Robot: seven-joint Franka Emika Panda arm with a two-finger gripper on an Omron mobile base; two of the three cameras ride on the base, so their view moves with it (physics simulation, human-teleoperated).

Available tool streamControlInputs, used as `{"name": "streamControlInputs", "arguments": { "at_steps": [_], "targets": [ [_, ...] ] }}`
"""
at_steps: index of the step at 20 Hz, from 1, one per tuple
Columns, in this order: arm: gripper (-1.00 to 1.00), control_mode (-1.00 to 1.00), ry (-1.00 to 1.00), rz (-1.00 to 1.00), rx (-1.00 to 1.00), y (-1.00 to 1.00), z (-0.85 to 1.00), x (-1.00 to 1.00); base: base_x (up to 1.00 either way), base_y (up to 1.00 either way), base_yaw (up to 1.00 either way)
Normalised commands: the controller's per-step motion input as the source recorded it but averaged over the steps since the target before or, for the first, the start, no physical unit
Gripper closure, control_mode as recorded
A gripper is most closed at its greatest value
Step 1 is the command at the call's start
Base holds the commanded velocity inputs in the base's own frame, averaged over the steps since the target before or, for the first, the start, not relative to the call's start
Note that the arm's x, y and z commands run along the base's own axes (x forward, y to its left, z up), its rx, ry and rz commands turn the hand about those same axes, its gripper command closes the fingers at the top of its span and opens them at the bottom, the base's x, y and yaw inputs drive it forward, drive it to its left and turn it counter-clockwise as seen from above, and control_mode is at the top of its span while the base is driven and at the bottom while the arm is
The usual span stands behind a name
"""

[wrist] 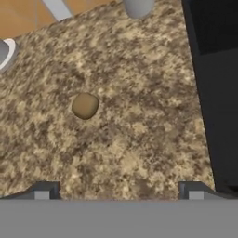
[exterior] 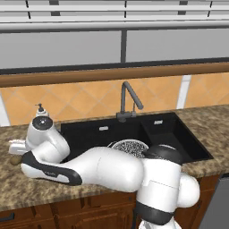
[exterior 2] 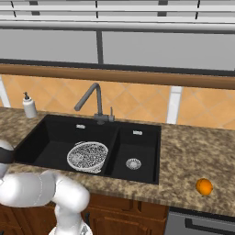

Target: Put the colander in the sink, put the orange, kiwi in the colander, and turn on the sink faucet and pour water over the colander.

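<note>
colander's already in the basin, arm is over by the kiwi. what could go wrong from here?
1. The small tan-brown oval kiwi lies left of centre between the open tool fingers; a straight descent could clip it and roll it along the speckled granite counter.
2. The bright orange ball sits near the counter's front edge, far right of the black double-basin sink; a nudge could drop it.
3. The white-grey mesh colander sits off the dark grey faucet spout line; water may miss.
</note>
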Motion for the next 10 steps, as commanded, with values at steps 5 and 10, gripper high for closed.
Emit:
{"name": "streamControlInputs", "arguments": {
  "at_steps": [5,10],
  "targets": [
    [-1.00,-1.00,0.06,0.00,0.00,0.46,-0.23,0.35,0.00,0.00,0.00],
    [-1.00,-1.00,0.07,0.00,-0.03,0.37,-0.27,0.28,0.00,0.00,0.00]
  ]
}}
